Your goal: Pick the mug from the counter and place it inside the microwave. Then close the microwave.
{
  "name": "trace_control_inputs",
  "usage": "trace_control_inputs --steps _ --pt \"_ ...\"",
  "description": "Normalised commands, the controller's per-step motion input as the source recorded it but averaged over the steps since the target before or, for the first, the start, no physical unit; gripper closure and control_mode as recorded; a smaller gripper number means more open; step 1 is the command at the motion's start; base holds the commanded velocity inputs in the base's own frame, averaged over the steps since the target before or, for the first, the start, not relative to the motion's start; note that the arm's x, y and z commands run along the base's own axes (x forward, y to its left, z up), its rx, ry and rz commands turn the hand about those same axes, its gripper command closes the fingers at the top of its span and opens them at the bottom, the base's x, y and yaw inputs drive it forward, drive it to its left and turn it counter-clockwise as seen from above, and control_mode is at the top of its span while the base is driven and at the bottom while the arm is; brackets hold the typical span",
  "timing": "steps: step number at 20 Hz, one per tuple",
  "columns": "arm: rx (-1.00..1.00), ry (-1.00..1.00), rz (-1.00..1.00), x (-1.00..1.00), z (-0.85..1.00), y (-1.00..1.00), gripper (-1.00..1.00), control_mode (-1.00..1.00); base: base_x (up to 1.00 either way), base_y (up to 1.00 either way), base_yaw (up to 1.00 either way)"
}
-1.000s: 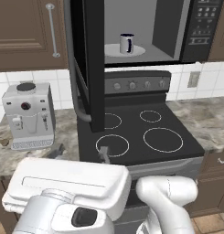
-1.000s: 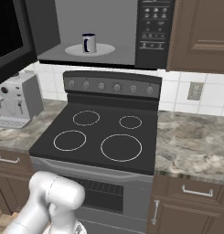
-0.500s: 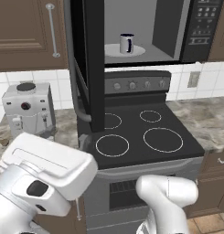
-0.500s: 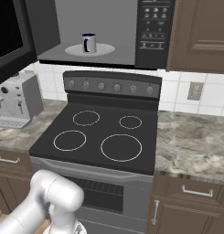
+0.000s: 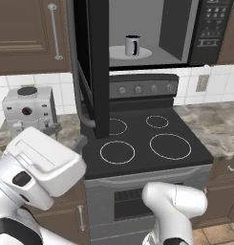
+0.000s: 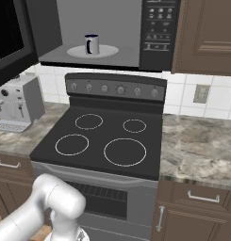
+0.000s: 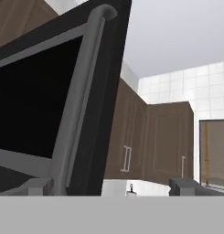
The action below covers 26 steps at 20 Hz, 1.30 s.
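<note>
Mug (image 5: 132, 45) already sits upright on the white turntable (image 6: 107, 51) inside the microwave (image 6: 157, 33), handle facing the near side, dark blue rim and handle, pale silvery body. So the placing looks done; the step in hand is closing the door.

Microwave door (image 5: 92, 72) stands wide open, swung out toward the near side at the left of the cavity, hanging over the left part of the stove (image 5: 147, 143). In the hand view the door (image 7: 49, 105) is seen from below and close, dark glass panel with its grey bar handle (image 7: 81, 96) running up the edge; brown wall cabinets (image 7: 150, 141) beyond it.

Gripper (image 7: 111, 187): two grey fingertips (image 7: 38, 186) poke up at the bottom of the hand view, well apart, nothing between them, so it seems open and empty. Arm (image 5: 37, 167) is low at the near left, by the coffee machine (image 5: 27, 112) on the counter (image 5: 211, 127).

Next move, as a judgement: bring the hand up to the outer face of the door, near the handle edge, and push it round to the right until it shuts. Risk: pushing near the hinge gives little swing, or fingers catch the handle.
</note>
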Motion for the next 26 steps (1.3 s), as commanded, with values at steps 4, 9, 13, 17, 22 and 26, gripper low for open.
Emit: trace_control_inputs --steps 4,9,13,17,22,26 --pt "0.0 0.0 -0.08 0.18 -0.16 0.01 -1.0 -1.0 0.0 0.0 0.0" --pt "0.0 0.0 -0.07 0.28 -0.21 0.0 -1.0 -1.0 0.0 0.0 0.0" --pt "0.0 0.0 -0.05 0.26 -0.01 0.0 -1.0 -1.0 0.0 0.0 0.0" --pt "0.0 0.0 -0.02 0.27 0.0 0.0 -1.0 -1.0 0.0 0.0 0.0" --pt "0.0 0.0 -0.01 0.2 0.0 0.03 -1.0 -1.0 0.0 0.0 0.0" --pt "0.0 0.0 -0.01 0.25 0.0 0.01 -1.0 -1.0 0.0 0.0 0.0"
